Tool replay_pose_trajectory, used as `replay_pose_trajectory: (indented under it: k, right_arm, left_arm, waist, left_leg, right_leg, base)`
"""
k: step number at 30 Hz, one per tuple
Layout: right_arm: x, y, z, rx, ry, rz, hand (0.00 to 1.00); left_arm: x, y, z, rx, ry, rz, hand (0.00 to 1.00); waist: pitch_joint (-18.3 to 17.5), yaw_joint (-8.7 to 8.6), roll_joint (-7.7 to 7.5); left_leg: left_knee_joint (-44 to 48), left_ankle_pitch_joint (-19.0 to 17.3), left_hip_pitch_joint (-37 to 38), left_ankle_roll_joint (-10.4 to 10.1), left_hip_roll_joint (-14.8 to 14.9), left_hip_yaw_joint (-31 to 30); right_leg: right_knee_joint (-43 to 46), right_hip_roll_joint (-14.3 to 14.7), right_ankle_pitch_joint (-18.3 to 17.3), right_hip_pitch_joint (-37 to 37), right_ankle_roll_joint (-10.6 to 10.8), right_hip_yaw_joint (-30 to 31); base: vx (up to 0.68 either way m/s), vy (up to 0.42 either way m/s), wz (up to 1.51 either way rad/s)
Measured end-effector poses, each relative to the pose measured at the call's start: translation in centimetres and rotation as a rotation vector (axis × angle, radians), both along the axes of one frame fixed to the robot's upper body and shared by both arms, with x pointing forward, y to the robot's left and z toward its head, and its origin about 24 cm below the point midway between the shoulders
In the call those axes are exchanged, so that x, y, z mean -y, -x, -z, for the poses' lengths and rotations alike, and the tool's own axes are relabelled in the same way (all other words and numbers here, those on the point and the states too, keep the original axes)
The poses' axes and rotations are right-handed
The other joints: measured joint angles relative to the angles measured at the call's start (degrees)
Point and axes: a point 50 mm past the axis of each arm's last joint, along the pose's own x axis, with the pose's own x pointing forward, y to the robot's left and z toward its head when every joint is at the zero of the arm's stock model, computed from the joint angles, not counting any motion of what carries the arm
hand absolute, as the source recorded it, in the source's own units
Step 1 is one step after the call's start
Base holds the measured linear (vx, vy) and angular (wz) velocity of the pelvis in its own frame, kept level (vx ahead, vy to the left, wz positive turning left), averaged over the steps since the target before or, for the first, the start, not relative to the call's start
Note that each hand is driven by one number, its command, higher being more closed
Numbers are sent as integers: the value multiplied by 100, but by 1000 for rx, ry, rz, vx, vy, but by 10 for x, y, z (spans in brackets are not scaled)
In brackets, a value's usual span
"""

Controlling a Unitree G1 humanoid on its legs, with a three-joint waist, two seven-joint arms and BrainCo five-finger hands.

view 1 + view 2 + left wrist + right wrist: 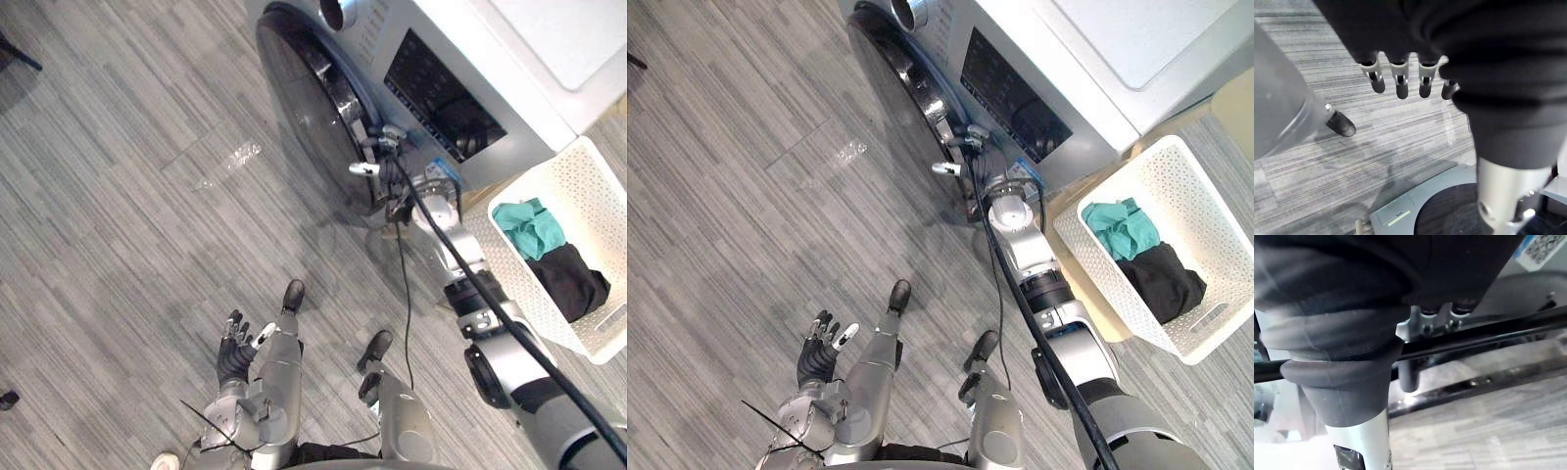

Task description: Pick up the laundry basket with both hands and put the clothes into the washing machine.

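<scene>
Reaches right hand (384,164) to rim of round dark-glass door (309,108), open on silver-grey metal washing machine (402,29); cannot tell its grip. Just beside it, blue-white sticker (1542,249), print unreadable. Holds left hand (235,348) spread open, empty, over grey striped floor (118,196). Well off right hand's outer side, untouched: white perforated plastic laundry basket (588,157) holding teal cloth (529,227) and black cloth (568,282).

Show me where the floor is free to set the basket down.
Bare floor lies wide open left of the washing machine door, ahead of the left hand. Crowded: between door and laundry basket, where the right hand reaches.
</scene>
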Motion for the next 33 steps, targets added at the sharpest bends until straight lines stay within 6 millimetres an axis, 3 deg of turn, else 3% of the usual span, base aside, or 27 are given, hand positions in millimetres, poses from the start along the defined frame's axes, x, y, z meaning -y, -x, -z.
replay_pose_trajectory:
  k: [3, 6, 9, 12, 14, 17, 19, 21, 27, 30, 33]
  right_arm:
    - [-3, 0, -3, 11, -39, -2, 0]
    - [-19, 0, 13, -46, -89, -15, 0]
    - [-29, 7, 36, -101, -156, -33, 0]
    - [-44, 23, 75, -208, -158, -88, 0]
    - [-78, 47, 110, -313, -98, -238, 0]
    - [-112, 77, 136, -400, -69, -399, 0]
    - [-144, 110, 157, -482, -20, -580, 0]
    - [-161, 130, 167, -527, -7, -684, 0]
    - [-161, 136, 163, -503, -10, -734, 0]
    - [-144, 137, 156, -457, -54, -717, 0]
    - [-104, 136, 156, -426, -133, -592, 0]
  left_arm:
    - [0, 0, 0, -1, -1, -7, 0]
    - [0, -1, -1, 1, -1, -15, 0]
    - [0, -1, -1, 2, 7, -20, 0]
    - [-1, -1, -1, -3, 2, -30, 0]
    - [-1, -1, -1, -7, -1, -36, 0]
    - [-2, -1, -1, -7, -2, -38, 0]
    - [-1, -1, -1, -9, -4, -37, 0]
    - [-2, -1, 0, -15, -14, -42, 0]
    - [-4, 0, 0, -21, -38, -46, 0]
    - [-4, -1, 3, -32, -47, -45, 0]
    - [-7, 0, 14, -84, -58, -42, 0]
  waist:
    - [11, 57, -18]
    - [13, 86, -15]
    - [16, 99, -10]
    - [15, 137, -12]
    - [15, 173, -11]
    - [15, 261, -12]
    - [15, 281, -12]
    - [15, 295, -12]
    - [7, 273, -25]
    - [-10, 261, -53]
    - [-201, 177, -187]
  left_leg:
    - [-20, 42, -52, -14, -2, -20]
    - [-39, 87, -73, -40, -3, -64]
    - [-60, 109, -60, -75, -16, -202]
    - [-246, 186, 67, -143, -41, -392]
    - [-273, 188, 115, -148, -44, -501]
    - [-379, 224, 206, -202, -10, -546]
    - [-396, 228, 258, -210, -17, -689]
    - [-394, 228, 310, -210, -24, -754]
    - [-326, 228, 382, -210, -73, -788]
    - [-319, 228, 479, -208, -38, -655]
    - [-317, 224, 551, -203, 27, -375]
  right_leg:
    - [0, 2, 0, -53, 0, -17]
    - [0, 8, 0, -61, 0, -92]
    - [0, 28, -27, 11, -32, -190]
    - [69, 23, -205, 161, -26, -384]
    - [141, 29, -348, 232, -16, -474]
    - [225, 48, -424, 264, -16, -492]
    - [294, 54, -508, 368, -26, -634]
    - [320, 61, -532, 451, -38, -672]
    - [444, 9, -643, 527, -2, -650]
    - [502, 1, -643, 515, -3, -493]
    - [529, 8, -637, 410, 0, -197]
  base:
    - [-4, 5, 3]
    - [28, -9, 6]
    - [34, -12, 20]
    - [32, -28, 38]
    - [29, -43, 23]
    - [15, -31, 12]
    - [16, -25, 33]
    - [3, -4, 22]
    - [-59, 24, 5]
    - [-79, 22, -22]
    - [-87, 6, -46]
